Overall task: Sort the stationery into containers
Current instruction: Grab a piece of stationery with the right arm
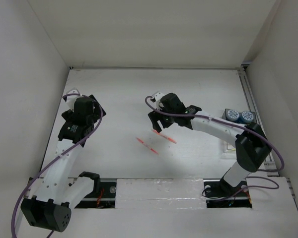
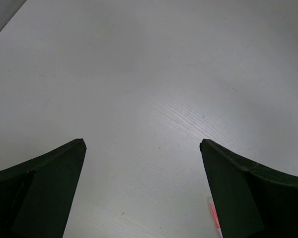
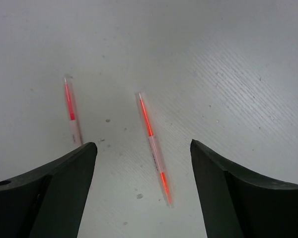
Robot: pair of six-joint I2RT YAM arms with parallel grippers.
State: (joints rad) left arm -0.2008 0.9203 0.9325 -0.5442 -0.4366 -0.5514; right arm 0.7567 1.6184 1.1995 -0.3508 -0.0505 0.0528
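my right gripper (image 3: 141,148): fingers apart, hovering above one pen (image 3: 153,144) lying flat on the table (image 2: 149,74) | second pen (image 3: 72,110) near it, not touching | my left gripper (image 2: 141,144): apart, holding nothing | rolls (image 1: 232,115) side by side at right edge

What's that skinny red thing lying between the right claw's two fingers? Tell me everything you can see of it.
It is a pen, thin and straight, seemingly clear plastic. It is bright red-orange toward both ends and pale in the middle, with faint dark print. It lies flat on the white table, touching nothing else. A second pen lies apart from it. The right claw is open, with a finger on either side of the pen and neither touching it.
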